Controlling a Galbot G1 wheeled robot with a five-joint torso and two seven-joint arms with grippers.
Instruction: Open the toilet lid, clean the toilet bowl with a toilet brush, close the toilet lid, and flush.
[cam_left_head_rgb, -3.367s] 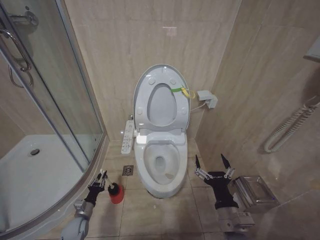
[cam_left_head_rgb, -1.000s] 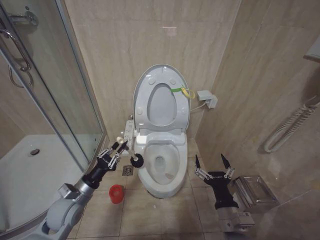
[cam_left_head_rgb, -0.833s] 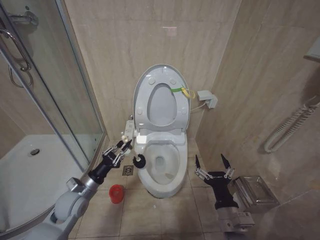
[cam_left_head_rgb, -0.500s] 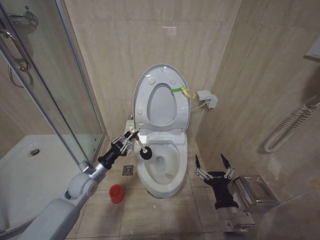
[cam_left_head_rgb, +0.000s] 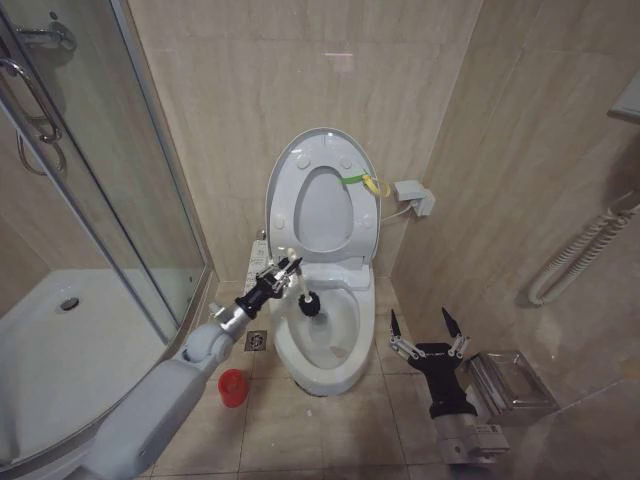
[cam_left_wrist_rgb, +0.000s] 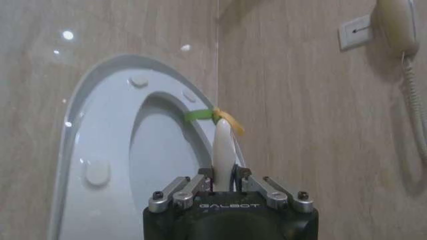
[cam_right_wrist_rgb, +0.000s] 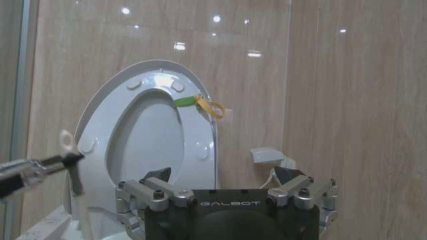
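Step in hand: cleaning. Toilet lid (cam_left_head_rgb: 322, 195) is up, propped against the wall at upper centre of the head view, yellow-green tag on its right edge. Left tool (cam_left_head_rgb: 283, 272) is pinched on the pale handle of the toilet brush (cam_left_head_rgb: 302, 295), left of the seat; dark bristle head hangs over the left part of the toilet bowl (cam_left_head_rgb: 322, 335), at about rim height, not clearly touching the ceramic.

Judgement: next move calls for lowering the head into the basin and sweeping the inner wall, keeping the handle off the rim.

Right tool (cam_left_head_rgb: 428, 330) idle, low right of the bowl, fingers spread.

Surroundings: red holder cup (cam_left_head_rgb: 231, 387) on the floor at lower left; bidet panel just behind the left tool, the nearest thing to snag; shower glass at frame left.
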